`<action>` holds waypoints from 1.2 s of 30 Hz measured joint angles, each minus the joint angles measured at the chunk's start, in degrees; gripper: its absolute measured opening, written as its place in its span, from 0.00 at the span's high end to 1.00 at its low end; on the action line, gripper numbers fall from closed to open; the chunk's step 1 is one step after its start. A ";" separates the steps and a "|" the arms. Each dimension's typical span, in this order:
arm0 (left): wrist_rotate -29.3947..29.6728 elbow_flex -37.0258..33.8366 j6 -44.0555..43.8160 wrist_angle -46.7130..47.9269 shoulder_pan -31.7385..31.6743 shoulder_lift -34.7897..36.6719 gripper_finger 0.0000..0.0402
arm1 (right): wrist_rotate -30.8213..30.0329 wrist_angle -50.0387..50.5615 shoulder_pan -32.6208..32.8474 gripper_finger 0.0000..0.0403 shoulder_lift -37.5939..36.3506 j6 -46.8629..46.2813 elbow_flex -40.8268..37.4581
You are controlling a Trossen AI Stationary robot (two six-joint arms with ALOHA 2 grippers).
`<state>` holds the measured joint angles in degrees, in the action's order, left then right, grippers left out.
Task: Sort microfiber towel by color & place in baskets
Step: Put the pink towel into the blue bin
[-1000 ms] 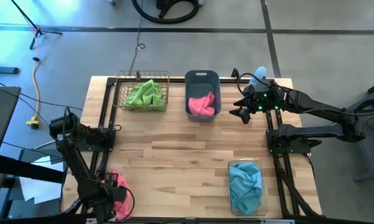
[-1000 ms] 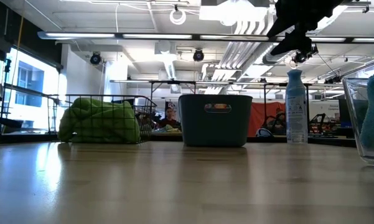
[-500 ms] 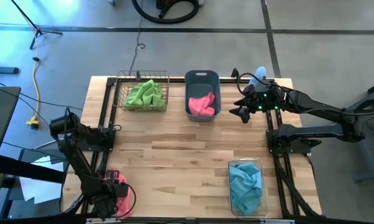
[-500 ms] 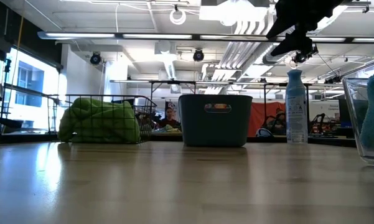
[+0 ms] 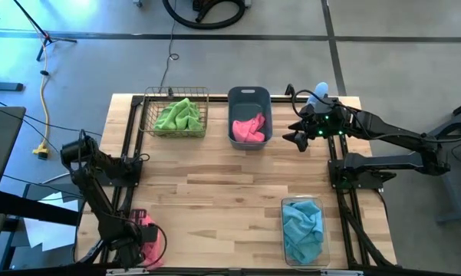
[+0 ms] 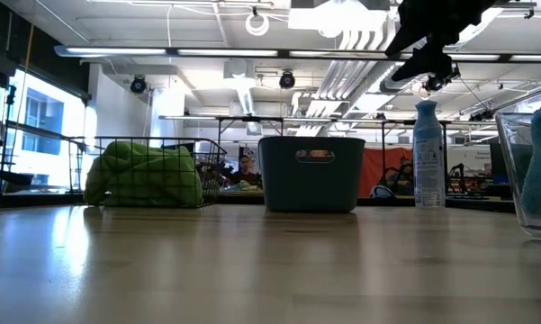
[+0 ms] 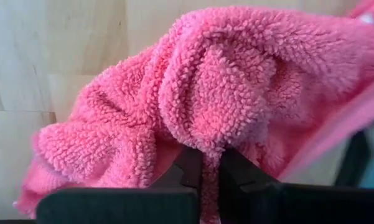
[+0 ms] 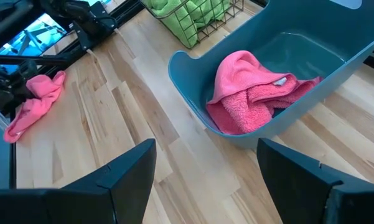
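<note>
At the lower left of the high view, the left gripper [image 5: 142,238] sits pinched tight on a fold of the pink towel [image 5: 148,234], which lies on the surface [image 5: 215,184] near the front left corner. The left wrist view shows the two fingers [image 7: 190,168] closed with a ridge of fleece squeezed between them. The cloth is soft, light and floppy, so it will likely droop and trail when lifted; a bunched ridge like this one looks the best place to hold. The right gripper [image 5: 298,138] hangs with its jaws spread wide and nothing in them, just right of the grey-blue tub [image 5: 249,96], which already holds another pink towel [image 5: 248,129].
</note>
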<state>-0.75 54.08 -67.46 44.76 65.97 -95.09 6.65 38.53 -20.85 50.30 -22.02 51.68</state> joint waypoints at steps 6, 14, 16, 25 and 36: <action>-0.22 0.02 -0.88 0.71 -2.08 8.76 1.00 | 0.02 0.02 -0.01 0.32 0.00 -0.50 0.00; 0.43 0.86 -0.65 0.97 -8.34 26.11 1.00 | 0.07 -0.01 -0.01 0.32 0.00 -0.48 0.00; 2.23 2.03 0.38 0.91 -10.77 29.76 1.00 | 0.07 -0.01 0.01 0.32 0.00 -0.46 0.00; 22.36 10.98 15.99 -1.54 -24.57 36.00 1.00 | -0.27 -0.01 0.01 0.32 0.00 -0.46 0.00; 35.92 14.75 48.27 -25.85 -38.59 35.63 1.00 | -0.65 -0.07 0.01 0.32 0.00 -0.46 0.00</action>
<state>35.17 68.84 -19.19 18.90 27.38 -59.46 6.00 38.46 -20.84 50.30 -22.48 51.68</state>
